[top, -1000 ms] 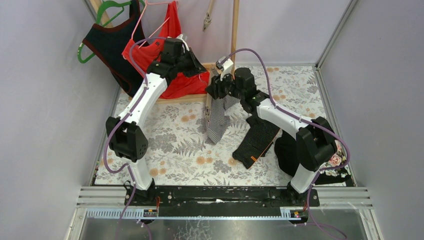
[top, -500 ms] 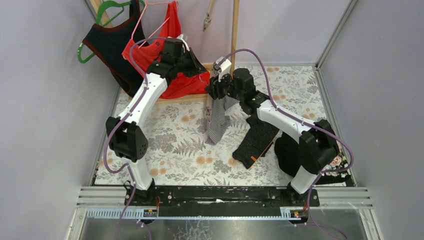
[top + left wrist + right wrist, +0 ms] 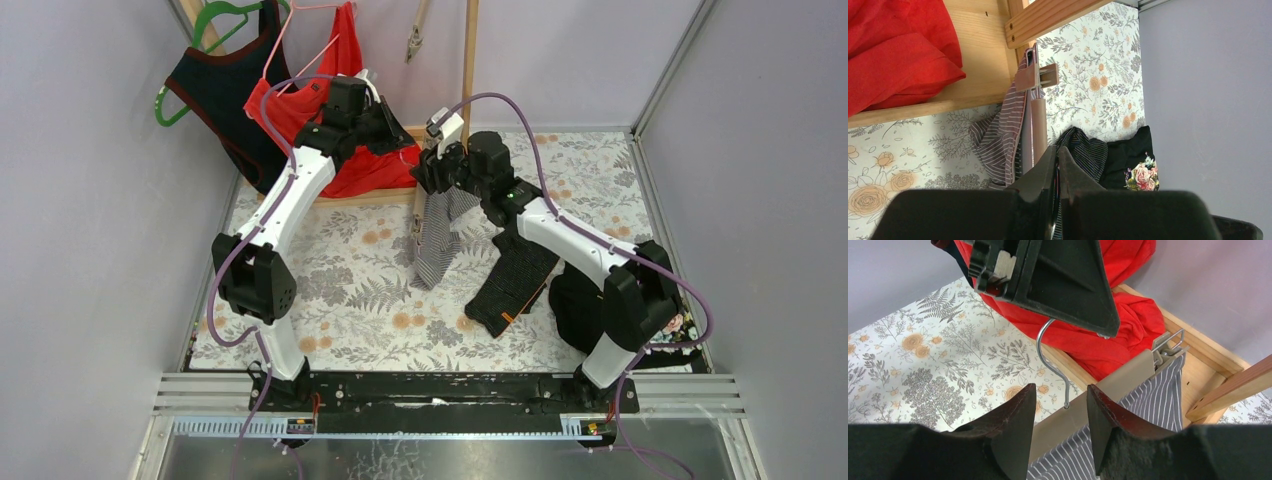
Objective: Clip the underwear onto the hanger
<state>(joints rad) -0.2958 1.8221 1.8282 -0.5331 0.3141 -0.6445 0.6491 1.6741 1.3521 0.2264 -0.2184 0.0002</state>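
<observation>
We see left claw [image 3: 1057, 152] clenched on hanger hook [image 3: 1048, 355], mid far edge of table [image 3: 330, 270]. Striped underwear [image 3: 1153, 395] hangs from end clip [image 3: 1168, 347]. Right claw [image 3: 1060, 395] half apart, straddling hanger bar [image 3: 1118, 377]; whether it grips, we cannot tell. Bar's long axis crosses its jaws, right arm nearer.

Overhead, two wrist close-ups; hanger [image 3: 1128, 377] shared

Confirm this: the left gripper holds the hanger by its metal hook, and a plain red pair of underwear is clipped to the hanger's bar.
Wrong in one respect: the underwear clipped to the hanger is grey and striped, not plain red. The red garment lies behind it on the wooden rack. The right wrist view shows this. The left gripper does hold the metal hook.
</observation>
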